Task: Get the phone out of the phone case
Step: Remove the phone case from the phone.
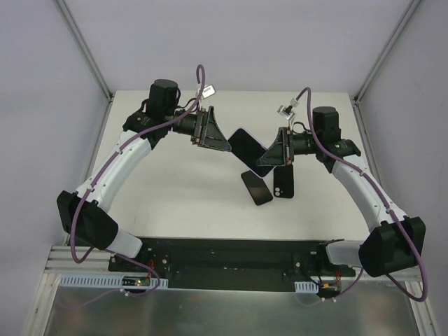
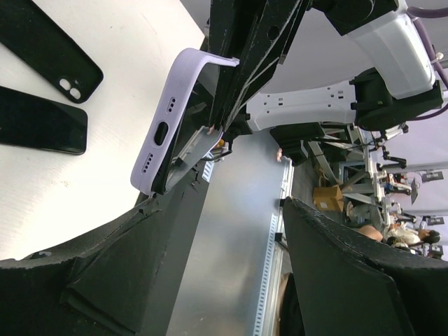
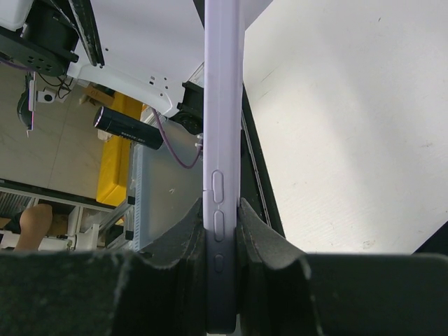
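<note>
- phone case [image 3: 222, 140]: plain pale lilac, centre of the right wrist view
- table [image 1: 175, 189]: plain white
- loose phone [image 1: 256, 187] and second case [image 1: 283, 182], centre: black
- cables [image 1: 72, 241]: purple

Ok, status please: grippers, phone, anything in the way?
Right gripper shut on lilac-cased phone, held aloft. Left gripper open near its other end. Phone not yet out. Black phone, black case lie below.

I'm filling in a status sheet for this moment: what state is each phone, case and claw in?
Lilac case: held in the air, phone inside.
Right claw: shut on the lilac case.
Left claw: open, near the case's bottom end.
Black phone: lying flat on the table, bare.
Black case: lying flat on the table, empty.
</note>
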Motion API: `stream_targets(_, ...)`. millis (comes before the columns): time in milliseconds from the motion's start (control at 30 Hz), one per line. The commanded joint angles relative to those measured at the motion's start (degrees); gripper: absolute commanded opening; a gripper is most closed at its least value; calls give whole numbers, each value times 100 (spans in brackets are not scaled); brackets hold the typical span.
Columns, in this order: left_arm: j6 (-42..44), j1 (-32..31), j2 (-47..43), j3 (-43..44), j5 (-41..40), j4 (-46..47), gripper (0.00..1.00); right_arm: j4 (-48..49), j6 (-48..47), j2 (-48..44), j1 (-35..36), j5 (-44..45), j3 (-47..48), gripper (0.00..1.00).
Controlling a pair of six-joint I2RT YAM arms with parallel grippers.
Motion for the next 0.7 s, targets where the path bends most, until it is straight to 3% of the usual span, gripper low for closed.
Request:
stream_targets(0, 58, 61, -27, 123, 135, 160, 72, 368, 34, -276, -30, -379, 25, 0)
stream_targets(667, 49, 61, 131, 229, 144, 160, 72, 552, 262, -302, -30, -441, -90, 0)
